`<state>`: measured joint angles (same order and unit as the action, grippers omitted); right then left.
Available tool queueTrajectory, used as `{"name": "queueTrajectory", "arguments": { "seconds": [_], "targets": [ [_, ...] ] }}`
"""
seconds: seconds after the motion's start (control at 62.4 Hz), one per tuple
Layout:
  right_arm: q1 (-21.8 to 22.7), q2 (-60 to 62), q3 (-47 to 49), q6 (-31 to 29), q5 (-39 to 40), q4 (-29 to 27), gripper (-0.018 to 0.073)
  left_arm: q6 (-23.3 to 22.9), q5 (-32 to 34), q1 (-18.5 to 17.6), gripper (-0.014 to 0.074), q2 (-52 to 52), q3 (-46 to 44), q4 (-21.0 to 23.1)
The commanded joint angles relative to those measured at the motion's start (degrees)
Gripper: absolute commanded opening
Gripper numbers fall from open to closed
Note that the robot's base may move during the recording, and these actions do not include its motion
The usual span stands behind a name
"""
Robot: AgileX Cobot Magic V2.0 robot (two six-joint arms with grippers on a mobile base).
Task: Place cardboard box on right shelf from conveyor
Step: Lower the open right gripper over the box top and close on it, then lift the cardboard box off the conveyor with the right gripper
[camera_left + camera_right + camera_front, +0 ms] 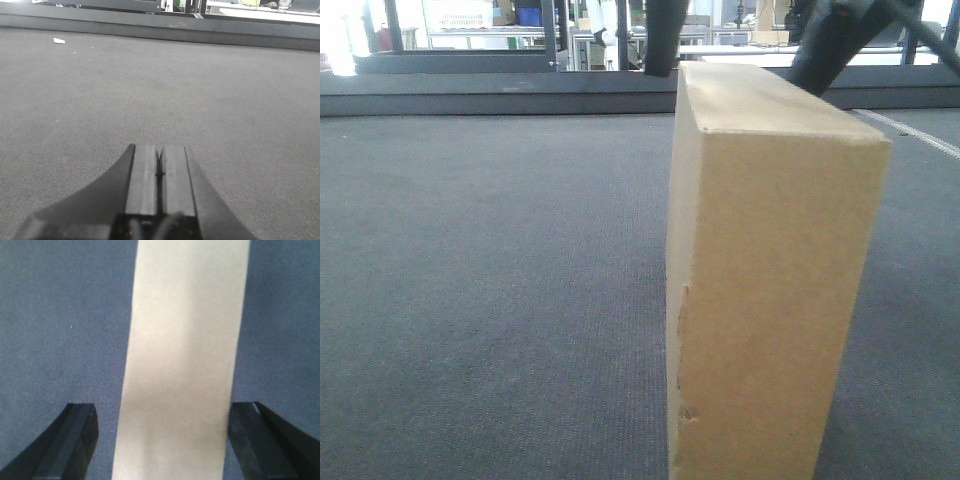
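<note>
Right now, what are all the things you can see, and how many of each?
cardboard box: one, plain tan, standing on edge on the belt.
conveyor: one, dark grey, under everything, with a raised border at the far edge.
white scrap: one, white, lying on the belt, far left in the left wrist view.
blue bin: one, blue, far back beyond the belt.
left gripper: one, black, shut, low over bare belt.
right gripper: one, black, open, a finger on either side of the box.
</note>
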<state>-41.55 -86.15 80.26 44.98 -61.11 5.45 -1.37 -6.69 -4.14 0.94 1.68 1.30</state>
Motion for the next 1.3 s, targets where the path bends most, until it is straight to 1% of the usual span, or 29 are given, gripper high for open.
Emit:
{"name": "queueTrajectory", "arguments": {
  "seconds": [0.0, 0.24, 0.432, 0.609, 1.121, 1.185, 1.249, 1.281],
  "targets": [
    [-0.3, 1.7, 2.0, 0.9, 1.7, 1.2, 0.0633, -0.3, 4.9, -0.1, -0.0116, 0.4, 0.6, -0.1],
    [-0.3, 0.7, 2.0, 2.1, 0.4, 1.2, 0.0633, -0.3, 4.9, -0.1, -0.0116, 0.4, 0.6, -0.1],
    [-0.3, -0.6, 2.0, 3.8, -3.8, 1.2, 0.0633, -0.3, 4.9, -0.1, -0.0116, 0.4, 0.6, -0.1],
    [-0.3, -0.8, 2.0, 3.8, -2.3, 0.4, 0.0633, -0.3, 4.9, -0.1, -0.0116, 0.4, 0.6, -0.1],
    [-0.3, -0.8, 2.0, 3.8, -1.8, -0.3, 0.0627, -0.3, 4.9, -0.1, -0.0116, 0.4, 0.6, -0.1],
    [-0.3, -0.8, 2.0, 3.8, -2.0, -0.4, 0.0595, -0.3, 4.9, -0.1, -0.0116, 0.4, 0.6, -0.1],
    [-0.3, -0.8, 2.0, 3.8, -2.2, -0.4, 0.0519, -0.3, 4.9, -0.1, -0.0116, 0.4, 0.6, -0.1],
    [-0.3, -0.8, 2.0, 3.8, -2.3, -0.5, 0.0452, -0.3, 4.9, -0.1, -0.0116, 0.4, 0.6, -0.1]
  ]
}}
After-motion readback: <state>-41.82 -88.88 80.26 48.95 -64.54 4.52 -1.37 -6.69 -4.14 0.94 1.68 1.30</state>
